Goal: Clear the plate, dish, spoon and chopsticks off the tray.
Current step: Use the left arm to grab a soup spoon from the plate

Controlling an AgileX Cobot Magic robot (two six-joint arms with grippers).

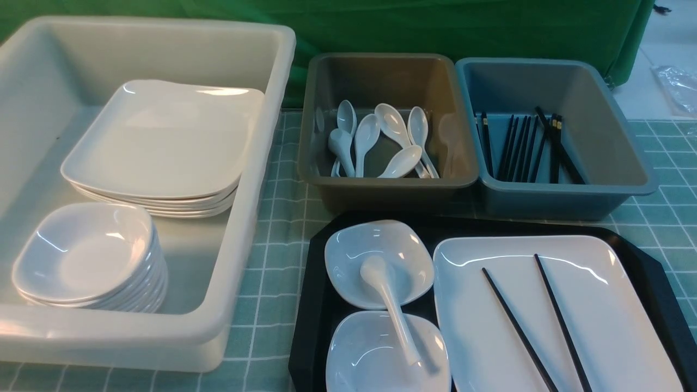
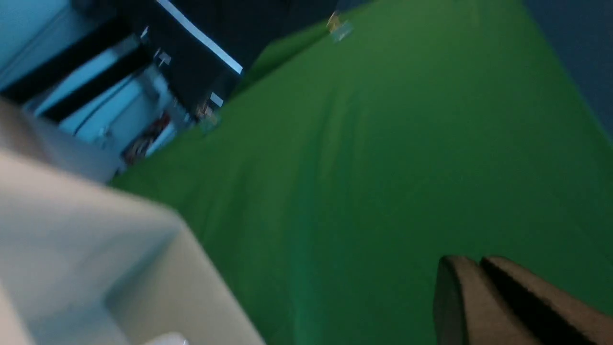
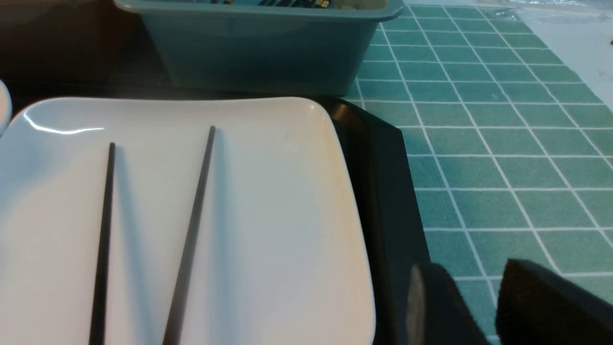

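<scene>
**Tray loaded, both jaws empty**

Jaws of the right gripper point(image 3: 471, 266) stand apart with nothing between them; through the gap one sees only the green checked tablecloth point(image 3: 503, 158). Just beside them runs the raised rim of the black tray point(image 3: 383, 191), and past this rim lies the big white plate point(image 3: 287, 215). The two black chopsticks point(image 3: 191, 230) rest on the plate in a narrow V, farther from the jaws than the rim. Ahead of the jaws stands the blue tub point(image 3: 268, 52).

The left gripper point(image 2: 479, 262) has its jaws pressed together and holds nothing. In front of them hangs a green cloth point(image 2: 383, 167); a blurred corner of the pale tub point(image 2: 96, 239) is off to one side.

On the far side of the plate from the right jaws, the white spoon point(image 1: 389, 296) lies across two small bowls point(image 1: 375, 256) on the tray.
</scene>
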